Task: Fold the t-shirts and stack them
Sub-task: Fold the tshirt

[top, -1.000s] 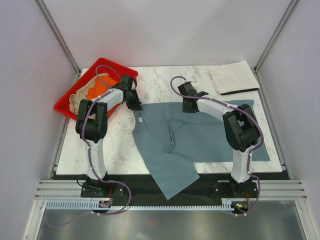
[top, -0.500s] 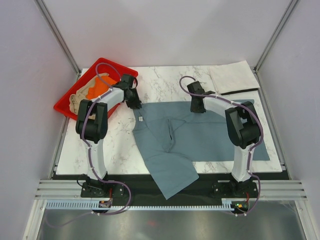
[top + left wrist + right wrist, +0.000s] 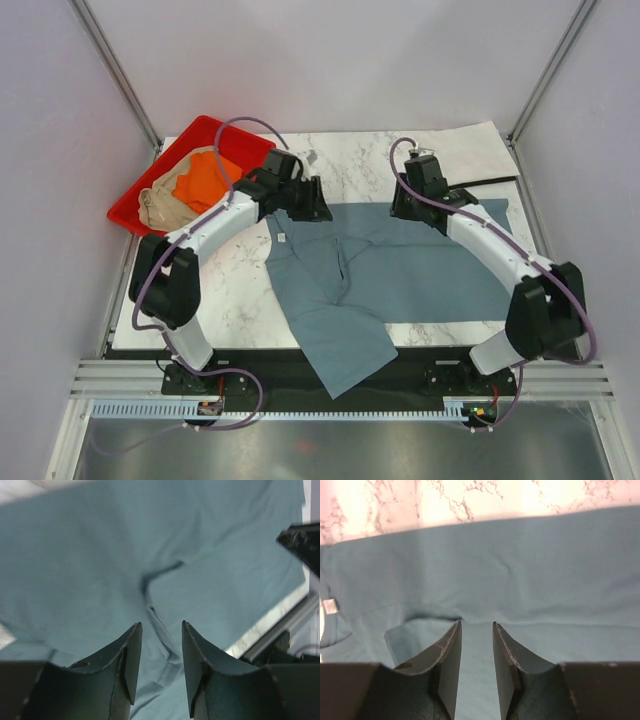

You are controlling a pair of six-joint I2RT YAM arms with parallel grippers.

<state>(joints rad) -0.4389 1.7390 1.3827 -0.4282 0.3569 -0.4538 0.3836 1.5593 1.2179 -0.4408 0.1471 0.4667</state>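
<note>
We see the left tool (image 3: 315, 205) and right tool (image 3: 404, 208) released, empty, above the slate t-shirt (image 3: 400, 275) draping the desk's (image 3: 240, 290) near edge.

Spread t-shirt (image 3: 400, 270) lies across the middle of the table (image 3: 230, 290), one end overhanging the near edge, with the tray (image 3: 124, 212) holding two crumpled t-shirts (image 3: 198, 182) at the far-left corner, the folded t-shirt (image 3: 465, 152) at the far-right corner, and the left gripper (image 3: 318, 207) and right gripper (image 3: 407, 207) side by side over the spread t-shirt's far edge.
</note>
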